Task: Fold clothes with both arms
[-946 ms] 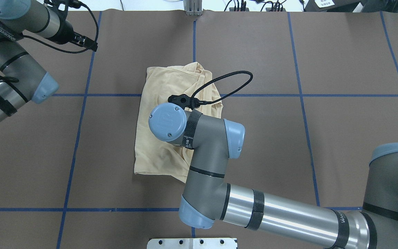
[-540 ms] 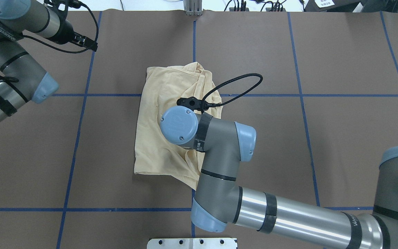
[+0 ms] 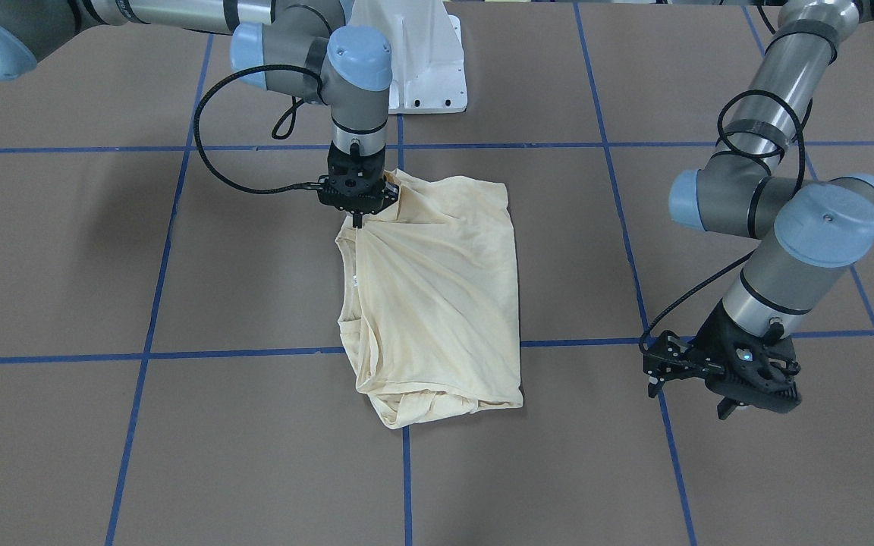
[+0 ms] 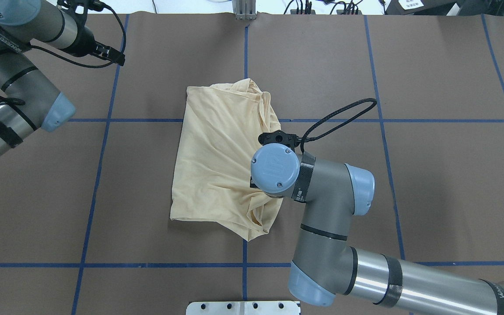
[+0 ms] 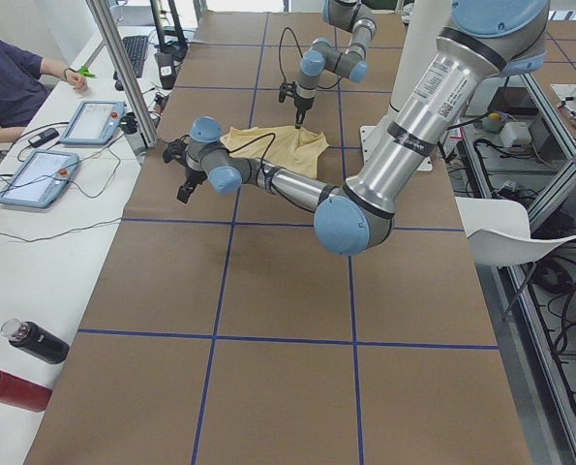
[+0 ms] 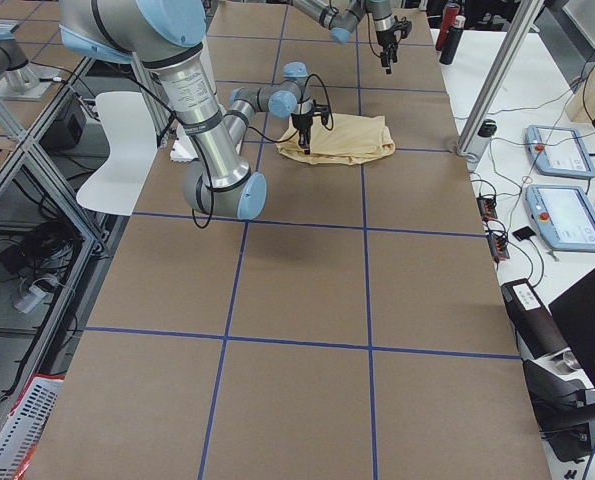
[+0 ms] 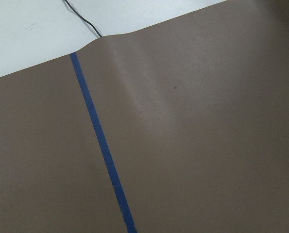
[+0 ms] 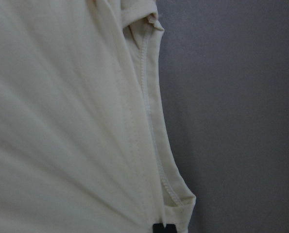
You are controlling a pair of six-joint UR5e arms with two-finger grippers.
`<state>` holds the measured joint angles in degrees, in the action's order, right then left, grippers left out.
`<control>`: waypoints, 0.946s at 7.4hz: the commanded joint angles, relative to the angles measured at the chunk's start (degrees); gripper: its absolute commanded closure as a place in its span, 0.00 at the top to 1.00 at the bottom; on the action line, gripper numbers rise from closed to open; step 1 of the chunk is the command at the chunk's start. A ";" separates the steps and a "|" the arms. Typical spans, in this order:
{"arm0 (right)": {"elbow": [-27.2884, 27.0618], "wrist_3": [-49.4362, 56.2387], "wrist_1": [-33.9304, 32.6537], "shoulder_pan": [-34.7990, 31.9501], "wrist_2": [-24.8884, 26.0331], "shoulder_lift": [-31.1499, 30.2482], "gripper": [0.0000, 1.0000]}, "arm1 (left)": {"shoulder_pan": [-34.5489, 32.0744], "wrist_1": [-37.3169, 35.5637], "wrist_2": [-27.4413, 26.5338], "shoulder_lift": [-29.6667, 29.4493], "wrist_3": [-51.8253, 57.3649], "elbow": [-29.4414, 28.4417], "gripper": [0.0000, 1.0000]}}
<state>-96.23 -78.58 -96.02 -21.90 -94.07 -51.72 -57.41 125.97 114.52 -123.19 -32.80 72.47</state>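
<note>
The pale cream-yellow shirt (image 4: pixel 217 153) lies folded into a rough rectangle at the table's middle, print hidden. It also shows in the front view (image 3: pixel 437 296). My right gripper (image 3: pixel 357 221) is shut on the shirt's edge at the corner nearest the robot's base, and creases fan out from the pinch. In the overhead view the right wrist hides that gripper. The right wrist view shows stretched fabric (image 8: pixel 61 121) and a hemmed edge. My left gripper (image 3: pixel 733 402) hangs over bare table well away from the shirt, holds nothing and looks open. It sits at the far left in the overhead view (image 4: pixel 113 56).
Blue tape lines (image 4: pixel 245 65) grid the brown table cover. The white pedestal base (image 3: pixel 418 68) stands at the robot's edge. In the exterior left view an operator (image 5: pixel 16 77), tablets (image 5: pixel 89 121) and two bottles (image 5: pixel 36 341) are along a side table.
My right gripper has moved right and toward the robot's base in the overhead view, dragging the pinched shirt edge with it and drawing the fabric taut. The left arm has not moved.
</note>
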 commanded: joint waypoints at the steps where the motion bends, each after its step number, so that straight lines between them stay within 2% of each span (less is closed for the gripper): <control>1: 0.08 5.08 0.22 -1.91 0.29 -0.40 0.00 | 0.11 -0.02 0.00 -0.03 -0.24 0.04 1.00; 3: 0.87 6.85 0.75 -2.88 0.29 -0.40 0.00 | 0.11 -0.02 0.00 0.06 -0.16 -0.05 1.00; 4: 1.13 6.86 0.84 -2.89 0.38 -0.40 0.68 | 0.11 -0.02 0.00 0.06 -0.16 0.04 1.00; 5: 1.14 6.86 2.32 -3.32 0.73 -0.31 0.99 | 0.11 -0.02 0.00 -0.03 -0.16 0.04 1.00; 7: 2.01 6.77 4.78 -5.34 0.64 0.13 1.00 | 0.11 -0.02 0.00 0.05 -0.16 0.04 1.00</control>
<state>-94.85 -71.72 -92.59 -26.18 -93.45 -51.91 -57.30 125.95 114.52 -123.19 -32.96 72.50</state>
